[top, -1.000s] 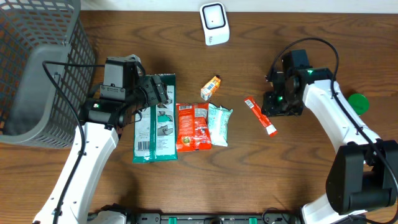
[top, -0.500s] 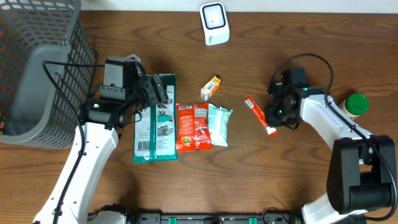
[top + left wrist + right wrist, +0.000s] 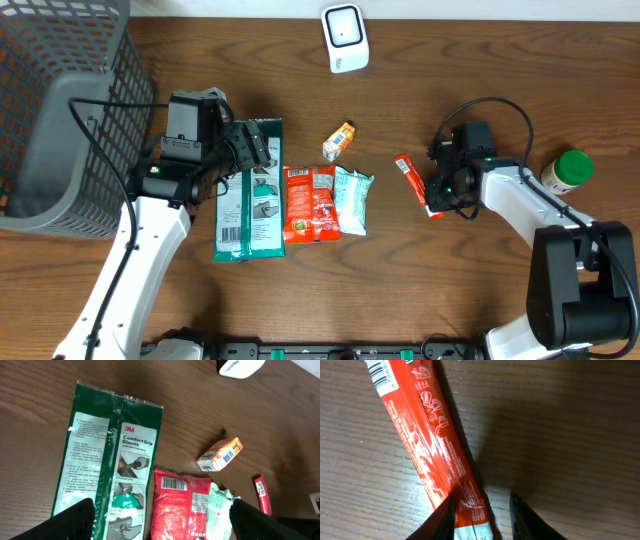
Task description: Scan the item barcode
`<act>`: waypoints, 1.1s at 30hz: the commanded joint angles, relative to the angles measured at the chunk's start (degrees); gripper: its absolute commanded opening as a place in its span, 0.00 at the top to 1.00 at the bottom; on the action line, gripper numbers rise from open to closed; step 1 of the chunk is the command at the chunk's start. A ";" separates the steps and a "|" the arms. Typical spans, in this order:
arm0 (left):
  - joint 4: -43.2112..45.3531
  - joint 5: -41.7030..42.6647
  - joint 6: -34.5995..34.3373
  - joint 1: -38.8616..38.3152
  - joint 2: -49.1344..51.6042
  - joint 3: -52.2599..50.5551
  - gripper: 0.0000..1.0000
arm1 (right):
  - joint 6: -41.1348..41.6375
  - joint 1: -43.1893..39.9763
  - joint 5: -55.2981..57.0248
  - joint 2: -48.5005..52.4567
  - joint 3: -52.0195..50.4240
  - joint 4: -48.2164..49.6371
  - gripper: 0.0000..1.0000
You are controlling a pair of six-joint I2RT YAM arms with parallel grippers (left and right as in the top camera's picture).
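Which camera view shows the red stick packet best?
The right wrist view: the red stick packet lies close up across the frame, with its barcode and print visible. The overhead view shows it nearly whole but small. The left wrist view catches only a piece near the edge.

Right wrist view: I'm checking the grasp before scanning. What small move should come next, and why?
Probably close the right gripper on the long red stick packet. Its fingers stand apart on either side of the packet's lower end, which lies flat on the wooden table, with a clear gap beside one finger. Nothing looks gripped yet, so shutting comes before any lift.
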 commanded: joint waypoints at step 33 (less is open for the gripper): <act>0.02 -0.15 0.96 0.20 0.07 0.42 0.14 | -0.24 0.44 -2.51 1.46 5.16 -10.29 0.65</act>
